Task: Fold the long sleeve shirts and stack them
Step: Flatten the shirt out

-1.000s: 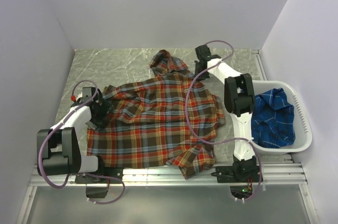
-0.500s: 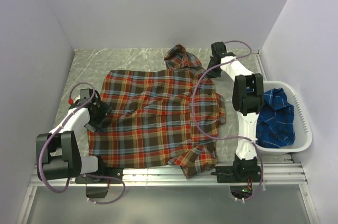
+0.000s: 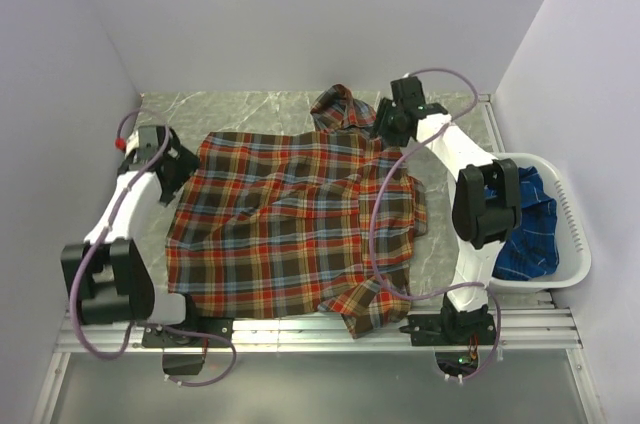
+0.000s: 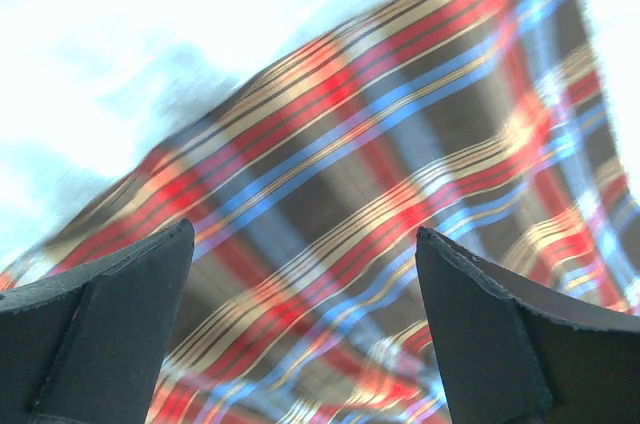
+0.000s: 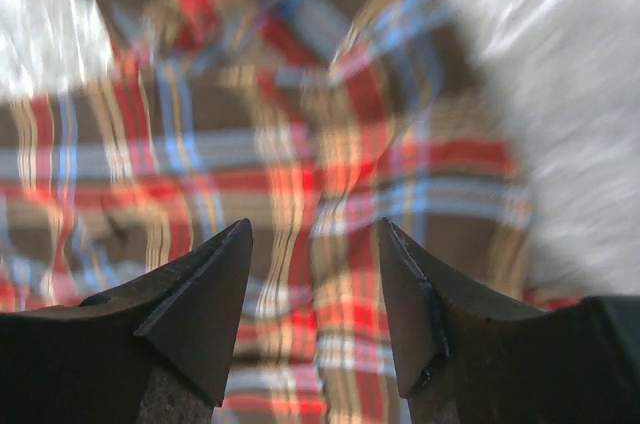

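hovering over the red shirt, which is lying spread out mid-frame, my left gripper and right gripper are both standing with fingers apart, holding nothing. the blue shirt is sitting in the basket at right.

Top external fixed high at near edge, looking down on whole table, both wrist views close above red plaid shirt, facing down, blurred, shirt shared by all three

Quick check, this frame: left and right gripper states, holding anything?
Left gripper: jaws wide open, holding nothing, red plaid shirt below.
Right gripper: jaws open, nothing between them, over the same shirt.
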You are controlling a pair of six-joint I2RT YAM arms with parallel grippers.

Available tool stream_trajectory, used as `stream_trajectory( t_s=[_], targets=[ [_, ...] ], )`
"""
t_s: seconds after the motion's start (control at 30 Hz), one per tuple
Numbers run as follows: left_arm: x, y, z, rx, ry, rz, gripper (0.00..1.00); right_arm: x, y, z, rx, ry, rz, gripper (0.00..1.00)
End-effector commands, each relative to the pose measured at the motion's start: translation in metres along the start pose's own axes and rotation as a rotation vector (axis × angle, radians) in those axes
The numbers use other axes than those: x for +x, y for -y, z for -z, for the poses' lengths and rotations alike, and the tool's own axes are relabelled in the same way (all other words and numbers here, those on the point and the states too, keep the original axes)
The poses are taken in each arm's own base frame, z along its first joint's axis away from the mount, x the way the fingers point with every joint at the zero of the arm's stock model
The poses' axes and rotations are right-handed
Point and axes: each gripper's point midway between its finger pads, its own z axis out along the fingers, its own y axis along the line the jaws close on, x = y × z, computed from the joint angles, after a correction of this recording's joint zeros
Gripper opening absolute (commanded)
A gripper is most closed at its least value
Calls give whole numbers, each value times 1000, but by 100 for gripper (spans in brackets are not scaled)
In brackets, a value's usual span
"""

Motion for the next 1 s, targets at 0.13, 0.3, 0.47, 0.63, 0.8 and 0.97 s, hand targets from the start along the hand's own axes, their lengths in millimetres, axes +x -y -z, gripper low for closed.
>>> stream_trajectory(
  t_s=[0.13,0.3,0.47,0.63,0.8,0.97],
  targets=[
    [-18,98,-22,165,23,-124,99,57,3,5,-29,-103,-72,61],
    [-2,143,-44,213,26,-197,95,82,10,10,-30,-136,-95,61],
    [10,160,-78,201,3,-218,93,109,19,10,-28,-193,-114,61],
    [12,158,-106,149,11,-221,92,129,27,4,-16,-239,-133,61],
    [16,144,-134,70,-1,-209,93,141,38,0,26,-277,-143,61],
    [3,115,-159,-12,-10,-130,93,148,51,3,74,-300,-147,62]
  ],
)
